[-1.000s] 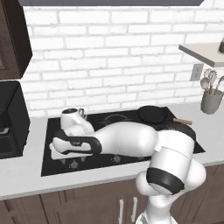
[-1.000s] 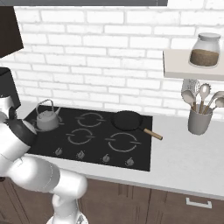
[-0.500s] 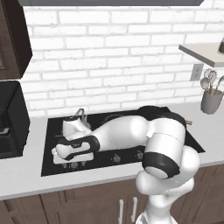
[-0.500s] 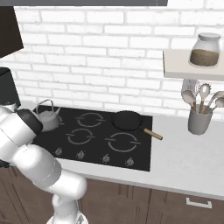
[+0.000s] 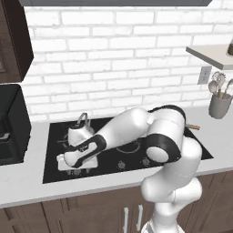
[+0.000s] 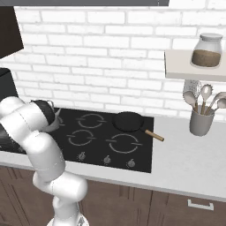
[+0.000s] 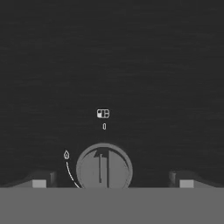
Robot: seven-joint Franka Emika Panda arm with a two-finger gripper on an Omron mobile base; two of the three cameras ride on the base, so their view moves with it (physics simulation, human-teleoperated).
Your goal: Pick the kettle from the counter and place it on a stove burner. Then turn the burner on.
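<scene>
Here, open gripper (image 7: 109, 181) straddling knob (image 7: 104, 168), kettle (image 5: 80, 133) just behind, pan (image 6: 128, 121) well apart

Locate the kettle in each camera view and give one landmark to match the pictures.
Left base view: the kettle stands on the stove's back left part, behind the robot's hand.
Right base view: only its edge and handle peek out at far left, behind the arm.
Hand view: not in it.
Shared landmark: the black cooktop.
</scene>
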